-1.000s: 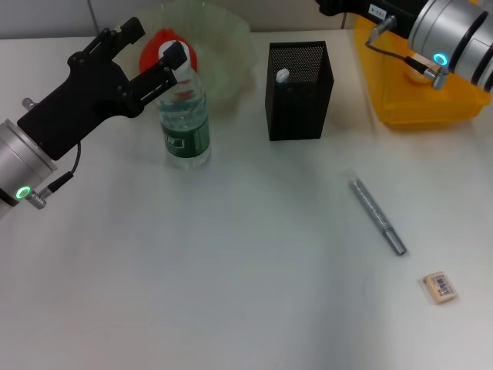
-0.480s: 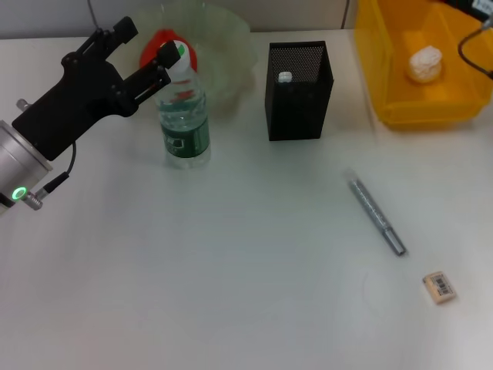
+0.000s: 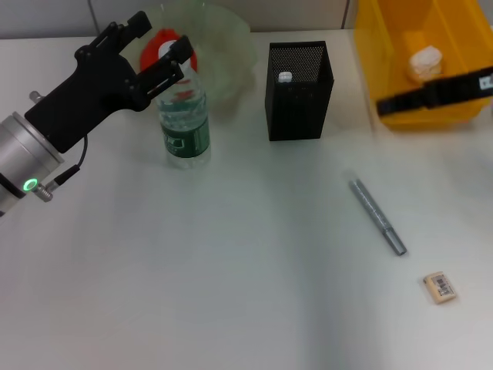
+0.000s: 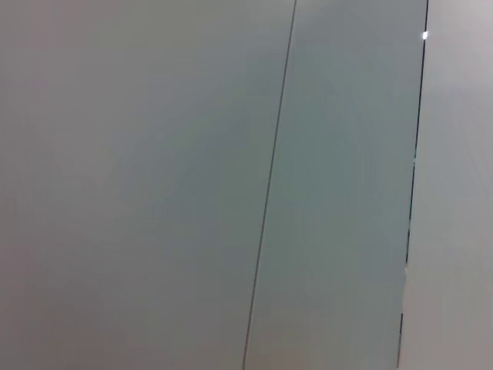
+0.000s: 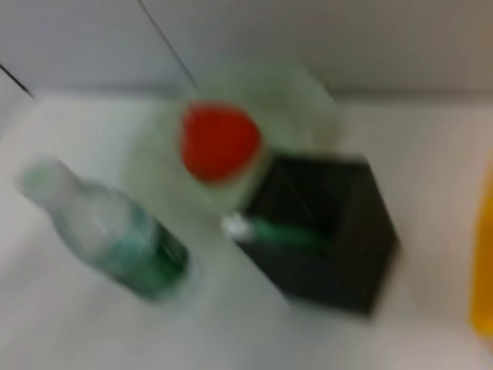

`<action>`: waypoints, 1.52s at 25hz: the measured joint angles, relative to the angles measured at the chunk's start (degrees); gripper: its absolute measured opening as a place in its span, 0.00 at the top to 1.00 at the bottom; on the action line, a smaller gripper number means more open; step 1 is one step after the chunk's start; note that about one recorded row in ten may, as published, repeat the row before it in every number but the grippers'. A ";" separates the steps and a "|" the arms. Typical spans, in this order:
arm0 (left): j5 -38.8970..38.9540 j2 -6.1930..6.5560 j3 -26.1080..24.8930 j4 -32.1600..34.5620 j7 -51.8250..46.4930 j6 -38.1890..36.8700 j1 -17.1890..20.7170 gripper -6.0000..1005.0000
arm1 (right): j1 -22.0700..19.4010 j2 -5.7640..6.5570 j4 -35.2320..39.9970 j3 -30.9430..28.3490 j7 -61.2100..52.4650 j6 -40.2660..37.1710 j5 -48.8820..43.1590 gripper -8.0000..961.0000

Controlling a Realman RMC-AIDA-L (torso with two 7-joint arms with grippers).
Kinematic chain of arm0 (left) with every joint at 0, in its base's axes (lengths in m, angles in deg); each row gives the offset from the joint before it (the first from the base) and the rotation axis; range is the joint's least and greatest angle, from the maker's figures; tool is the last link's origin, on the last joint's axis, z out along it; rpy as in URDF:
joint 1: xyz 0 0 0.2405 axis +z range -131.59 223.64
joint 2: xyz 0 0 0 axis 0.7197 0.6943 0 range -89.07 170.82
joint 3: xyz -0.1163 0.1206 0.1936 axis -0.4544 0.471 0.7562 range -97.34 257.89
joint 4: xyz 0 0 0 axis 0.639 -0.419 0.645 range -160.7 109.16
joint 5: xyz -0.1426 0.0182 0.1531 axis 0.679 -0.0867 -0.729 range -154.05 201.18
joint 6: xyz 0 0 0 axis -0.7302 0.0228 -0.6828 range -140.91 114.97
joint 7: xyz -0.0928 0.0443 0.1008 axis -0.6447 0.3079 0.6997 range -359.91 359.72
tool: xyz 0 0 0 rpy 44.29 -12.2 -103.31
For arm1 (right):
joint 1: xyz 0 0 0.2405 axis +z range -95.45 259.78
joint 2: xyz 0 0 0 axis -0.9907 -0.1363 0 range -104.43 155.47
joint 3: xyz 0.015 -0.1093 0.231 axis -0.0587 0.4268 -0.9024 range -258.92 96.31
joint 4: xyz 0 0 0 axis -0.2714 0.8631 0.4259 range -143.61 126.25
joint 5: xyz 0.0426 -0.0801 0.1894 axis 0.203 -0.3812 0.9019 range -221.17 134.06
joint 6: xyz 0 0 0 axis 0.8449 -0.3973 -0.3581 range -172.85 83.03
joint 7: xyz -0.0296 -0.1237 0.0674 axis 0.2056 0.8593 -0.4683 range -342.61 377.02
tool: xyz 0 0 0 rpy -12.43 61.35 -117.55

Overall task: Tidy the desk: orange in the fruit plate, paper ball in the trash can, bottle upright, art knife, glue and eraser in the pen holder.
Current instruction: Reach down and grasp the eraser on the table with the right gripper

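Right gripper (image 3: pixel 431 91) has swung back across the trash can (image 3: pixel 385 85), fingers unreadable. Left gripper (image 3: pixel 158 46) spread near upright bottle (image 3: pixel 183 116); glue (image 3: pixel 377 216), eraser (image 3: pixel 440 287) on desk (image 3: pixel 231 270).

A pale panelled wall (image 4: pixel 154 185) with thin seams.

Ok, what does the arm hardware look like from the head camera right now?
The left gripper is matte black with two long fingers on a silver cylindrical wrist carrying a green indicator light and a thin black cable. Of the right arm, only a blurred black bar shows before the trash can.
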 joint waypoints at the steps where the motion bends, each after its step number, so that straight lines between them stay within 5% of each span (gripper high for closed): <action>1: -0.01 -0.03 0.06 -0.01 0.00 0.06 -0.06 0.19 | 1.34 -0.08 1.72 0.03 -3.61 -3.95 -4.03 0.41; 7: -0.05 -0.28 0.35 -0.04 -0.01 0.57 -0.39 0.19 | 5.90 -1.77 6.89 1.70 -13.87 -18.38 -17.20 0.41; 10: -0.06 -0.30 0.41 -0.04 -0.01 0.63 -0.57 0.19 | 7.35 -3.85 9.25 6.07 -15.99 -24.29 -24.80 0.41; 21: -0.07 -0.12 0.09 -0.75 -0.02 0.64 -1.23 0.19 | 6.69 -4.60 3.71 19.08 -19.67 -22.91 -25.17 0.43; 38: -0.06 -0.09 0.09 -0.74 -0.02 0.59 -1.23 0.19 | 6.54 -4.48 -5.22 20.89 -19.83 -19.11 -25.87 0.44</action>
